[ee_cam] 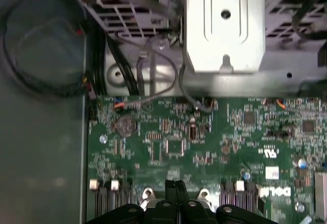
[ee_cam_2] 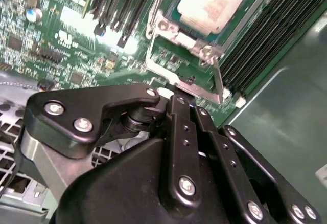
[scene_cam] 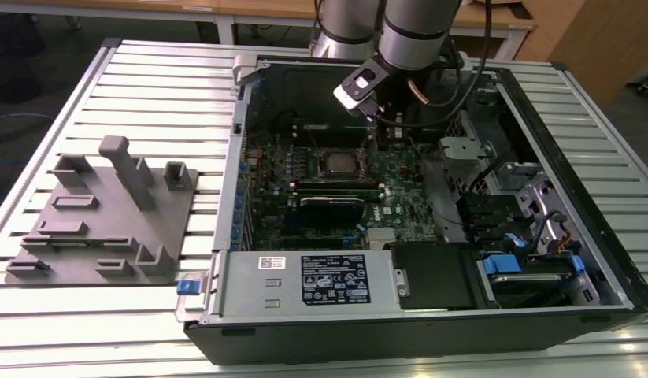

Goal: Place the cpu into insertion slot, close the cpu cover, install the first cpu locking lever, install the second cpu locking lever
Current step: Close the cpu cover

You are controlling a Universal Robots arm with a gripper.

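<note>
My claw [scene_cam: 379, 124] hangs down inside the open computer box [scene_cam: 575, 189], which lies on its side on the striped metal worktop [scene_cam: 145, 79]. In both wrist views my two black fingers [ee_cam: 172, 189] are pressed tight together, and I can see nothing held between them. The claw is low over the green board [ee_cam: 168, 147], close to the chip [ee_cam_2: 212, 1] but not touching it, on the side toward the far wall of the box in the exterior view. The chip is small, flat and silver-grey, and it sits in its square slot [scene_cam: 339, 175] in the middle of the board. A thin silver cover [ee_cam_2: 190, 39] lies flat around the chip like a picture frame. A thin silver bar [ee_cam_2: 218, 83] runs out from one corner of the cover toward my fingers. I cannot tell if the bar is hooked down. Long black slots [ee_cam_2: 276, 35] lie just beside the chip. A grey box with a label [scene_cam: 302, 279] sits at the near edge of the computer box. A grey plastic stand [scene_cam: 103, 213] rests on the worktop at the exterior view's left, apart from the computer box.
</note>
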